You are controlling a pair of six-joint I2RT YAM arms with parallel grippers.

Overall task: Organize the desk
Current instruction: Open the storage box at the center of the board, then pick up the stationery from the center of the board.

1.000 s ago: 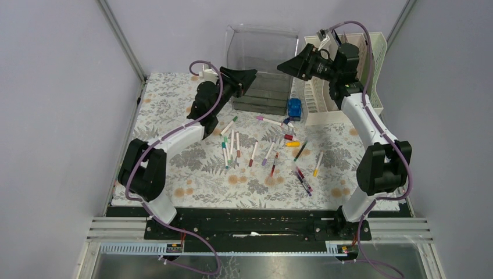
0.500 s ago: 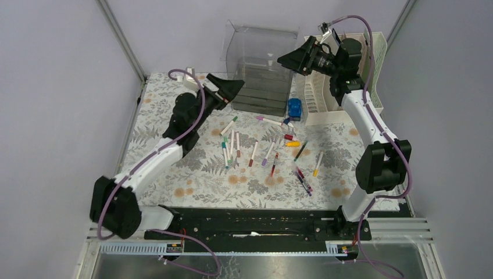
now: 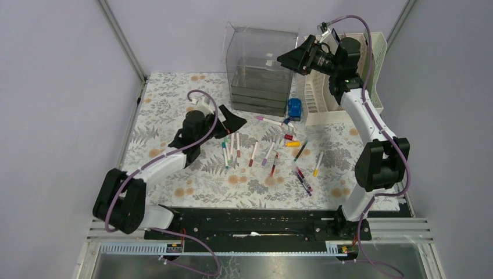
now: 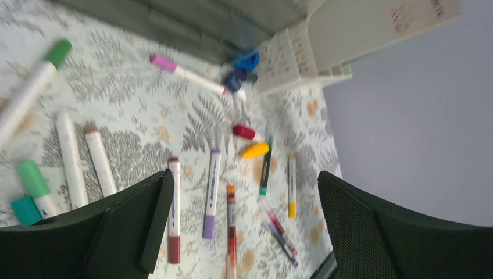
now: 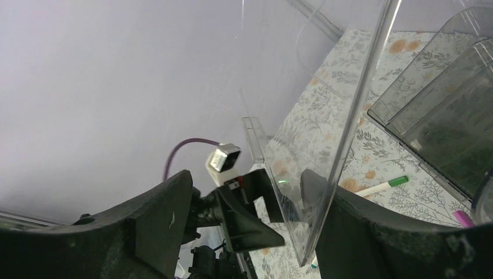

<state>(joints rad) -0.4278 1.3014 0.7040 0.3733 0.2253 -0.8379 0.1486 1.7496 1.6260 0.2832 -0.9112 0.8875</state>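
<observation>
The desk is covered with a fern-and-flower cloth, and several markers are scattered across its middle. My left gripper hangs open low over the left end of that scatter. In the left wrist view its jaws stand wide apart and empty, above a purple-capped marker and a brown-capped one. My right gripper is raised at the upper right corner of the clear drawer unit. It is open, with the unit's clear wall between its jaws, close to the right finger.
A white slotted rack stands at the back right beside the drawer unit. A small blue object sits at the rack's foot. Grey walls close in on both sides, and a black rail runs along the near edge.
My left gripper has opened and drawn back from the drawer unit, coming down over the markers. The drawer unit now stands upright. My right gripper has barely moved.
</observation>
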